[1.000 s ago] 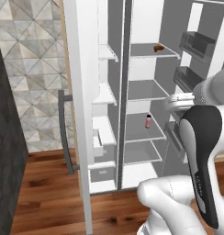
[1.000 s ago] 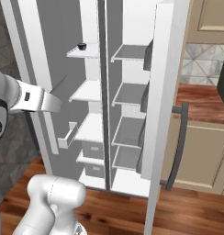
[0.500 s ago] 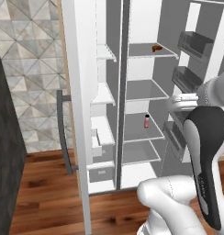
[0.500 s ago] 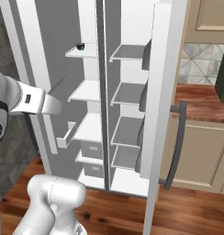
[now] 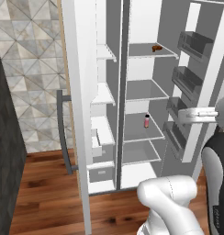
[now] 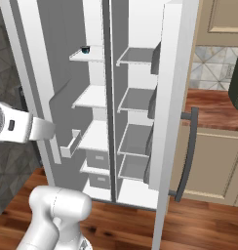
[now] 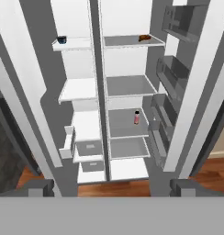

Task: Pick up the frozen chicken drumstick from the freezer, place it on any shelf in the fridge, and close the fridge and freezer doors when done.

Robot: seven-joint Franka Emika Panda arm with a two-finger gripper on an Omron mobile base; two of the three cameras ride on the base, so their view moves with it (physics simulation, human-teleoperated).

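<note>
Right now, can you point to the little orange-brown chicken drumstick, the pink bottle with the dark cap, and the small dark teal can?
orange-brown chicken drumstick (image 7: 144,38), hand view, middle of the lump.
pink bottle with dark cap (image 7: 137,118), hand view, its pink body.
small dark teal can (image 7: 62,40), hand view, its side.

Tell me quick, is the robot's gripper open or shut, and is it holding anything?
Gripper: open and holding nothing, its tips spread wide apart in front of the open fridge.

orange-brown drumstick (image 7: 144,38), pink bottle (image 7: 137,117), white freezer shelves (image 7: 78,89)
</note>
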